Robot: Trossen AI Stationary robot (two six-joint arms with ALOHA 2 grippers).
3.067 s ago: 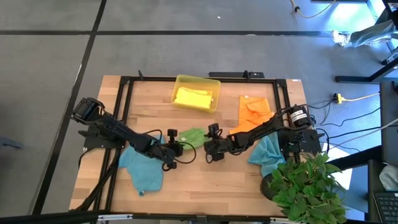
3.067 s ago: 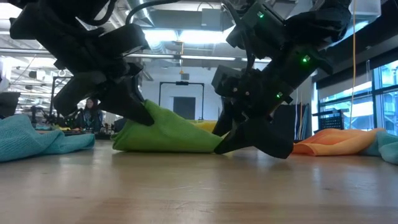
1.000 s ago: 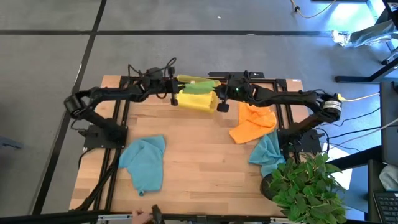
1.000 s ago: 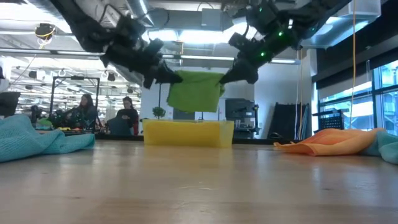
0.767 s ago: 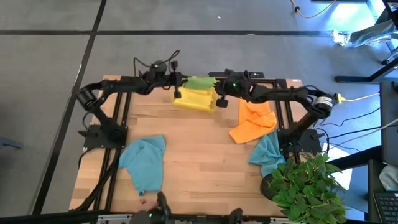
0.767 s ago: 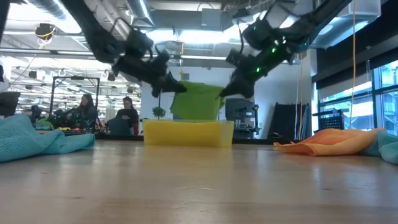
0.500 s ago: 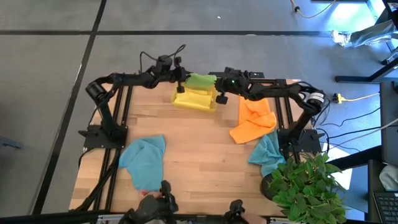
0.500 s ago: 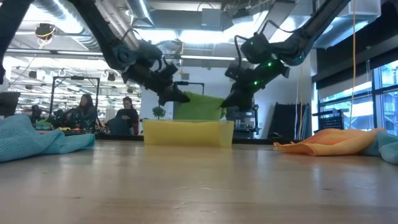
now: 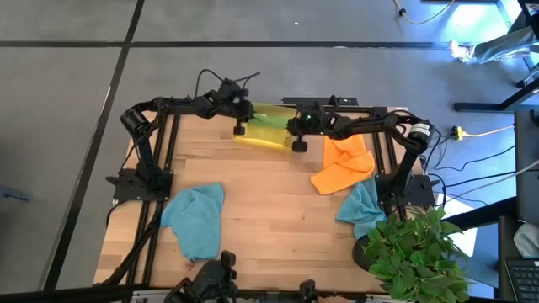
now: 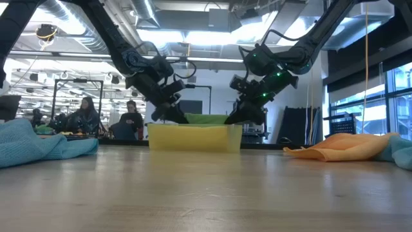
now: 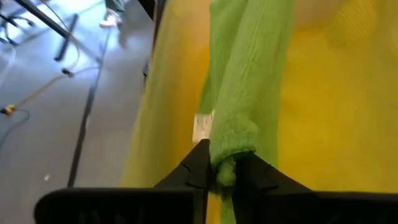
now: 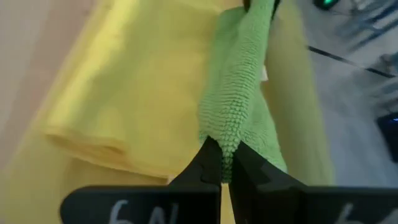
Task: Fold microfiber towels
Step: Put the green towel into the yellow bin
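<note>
Translucent yellow plastic tray at far edge of wooden table; leafy green potted plant at table's near right corner; yellow cable on grey floor to right; two people seated in background room, low view.

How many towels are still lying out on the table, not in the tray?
3: one teal towel front left, the orange towel right, another teal towel by the plant. Others may be hidden.

Even overhead light on tabletop, soft short shadows. Low view backlit: ceiling lamps glare, arms dark silhouettes, near tabletop blurred, daylight through right windows. Wrist views close, green towel sharp, dark fingers and background soft.
</note>
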